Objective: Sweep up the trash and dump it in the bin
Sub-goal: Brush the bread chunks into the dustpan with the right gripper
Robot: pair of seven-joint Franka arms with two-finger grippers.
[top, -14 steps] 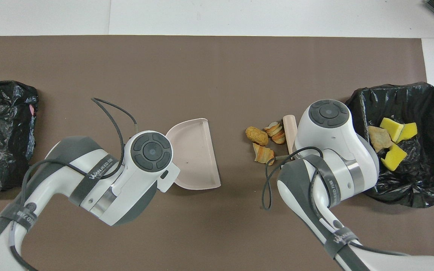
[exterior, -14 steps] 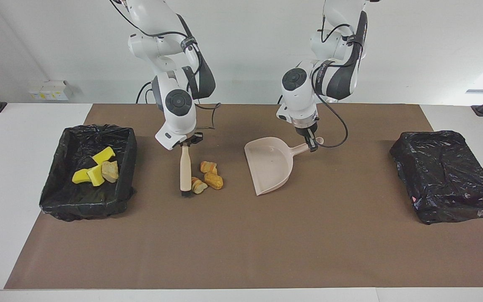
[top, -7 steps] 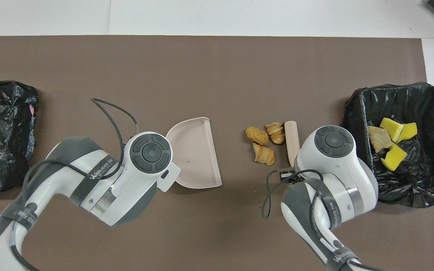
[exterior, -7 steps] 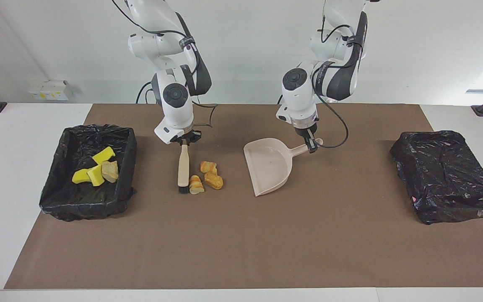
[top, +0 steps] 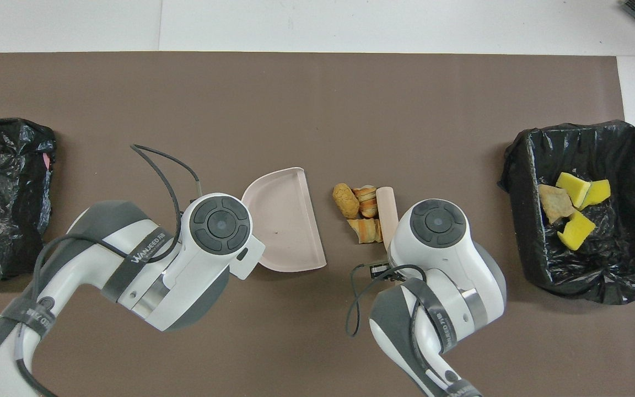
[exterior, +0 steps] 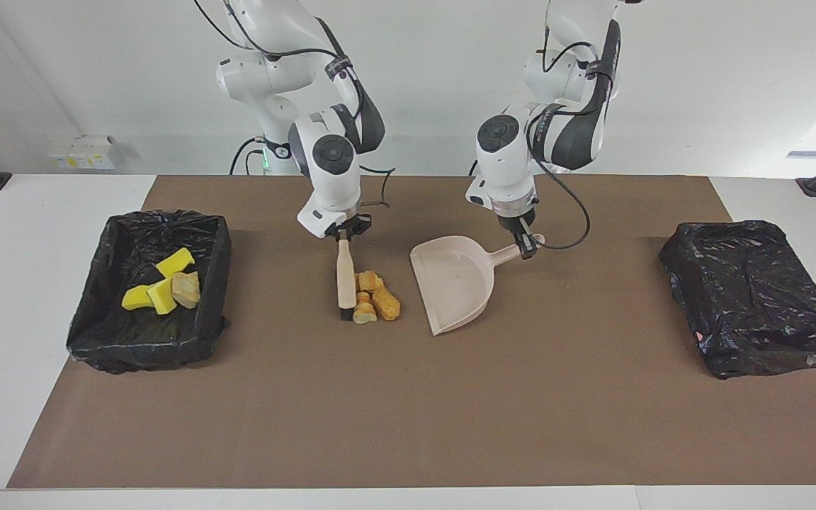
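Right claw (exterior: 346, 236): clenched on the top end of the brush handle, over the brown mat toward the right arm's end of the middle of the tabletop.
Brush (exterior: 343, 278): pale handle, dark bristles on the mat at the end farther from the robots; its side touches the loose lumps.
Left claw (exterior: 525, 244): clenched on the dustpan handle, over the mat near the middle.
Dustpan (exterior: 454, 280): beige, lying on the mat with its open mouth turned toward the lumps; only a speck or two shows inside it.
Loose trash (exterior: 375, 297): three tan-orange bread-like lumps huddled together on the mat, between the brush and the dustpan mouth, close to the mouth but not in it.
Binned trash (exterior: 161, 287): three yellow sponge pieces and one tan lump lying together in the open bin.
Open bin (exterior: 208, 241): tray lined with a black bag, at the right arm's end of the tabletop, well apart from the brush.
Covered bin (exterior: 755, 297): black bag pulled over it, at the left arm's end of the tabletop.
Mat (exterior: 408, 411): brown sheet covering most of the white tabletop (exterior: 18, 297).
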